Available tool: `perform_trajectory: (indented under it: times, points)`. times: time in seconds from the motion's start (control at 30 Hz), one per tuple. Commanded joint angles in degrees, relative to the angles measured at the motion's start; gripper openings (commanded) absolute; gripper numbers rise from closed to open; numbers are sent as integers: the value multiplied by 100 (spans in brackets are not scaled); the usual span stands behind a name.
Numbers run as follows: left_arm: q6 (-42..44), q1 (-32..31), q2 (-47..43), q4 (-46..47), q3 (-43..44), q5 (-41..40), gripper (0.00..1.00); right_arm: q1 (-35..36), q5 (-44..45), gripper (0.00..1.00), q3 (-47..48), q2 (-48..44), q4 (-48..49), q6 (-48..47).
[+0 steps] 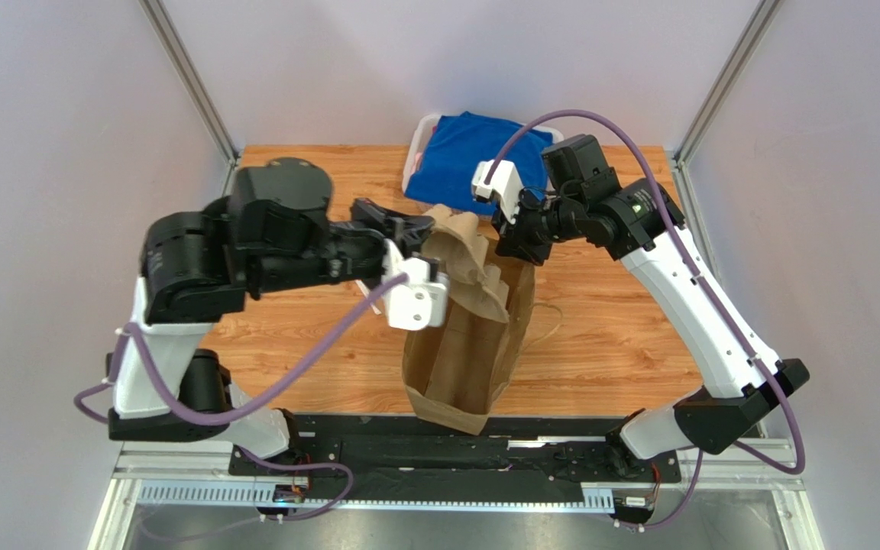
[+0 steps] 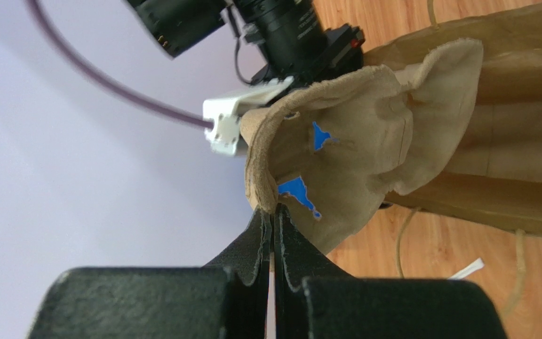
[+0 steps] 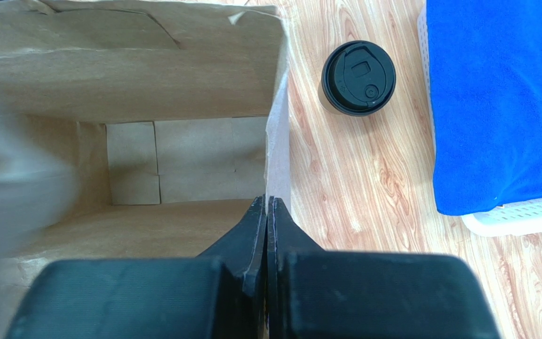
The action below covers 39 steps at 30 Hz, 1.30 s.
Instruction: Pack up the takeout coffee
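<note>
The takeout coffee [image 3: 359,78], a brown cup under a black lid, stands on the wooden table just behind the tall brown paper bag [image 3: 146,85]; it does not show in the top view. The bag [image 1: 468,355] stands upright and open in the middle. My left gripper [image 2: 275,212] is shut on a brown moulded-pulp cup carrier over the bag. My right gripper [image 3: 267,201] is shut on the bag's thin back wall, and I look down into the empty inside. From above, the left gripper [image 1: 422,238] holds the carrier over the mouth and the right gripper [image 1: 516,243] holds the back of the mouth.
A white basket [image 3: 514,215] with a blue cloth [image 1: 473,155] sits at the back, behind the cup. The bag's twine handle [image 1: 548,327] hangs on its right side. Metal frame posts and grey walls close in the table's sides.
</note>
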Motion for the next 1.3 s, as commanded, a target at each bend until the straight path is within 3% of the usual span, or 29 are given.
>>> perform_trajectory:
  times: [0.0, 0.13, 0.3, 0.7, 0.97, 1.27]
  points:
    - [447, -736, 403, -1052, 44, -1559, 0, 25, 6, 0, 358, 58, 156, 232]
    - [176, -1142, 938, -1490, 35, -2097, 0, 113, 59, 0, 534, 76, 95, 312]
    - [-256, -1212, 1238, -1974, 62, -1851, 0, 201, 111, 0, 412, -38, 156, 329]
    - [-1029, -1212, 1028, -1984, -1063, -1535, 0, 272, 173, 0, 60, -381, 314, 382]
    - [-1697, -685, 914, -1958, -1818, -411, 1, 272, 68, 0, 60, -478, 411, 426]
    - [-1706, -413, 843, -1519, -2741, -77, 5, 272, -231, 0, -115, -592, 560, 487]
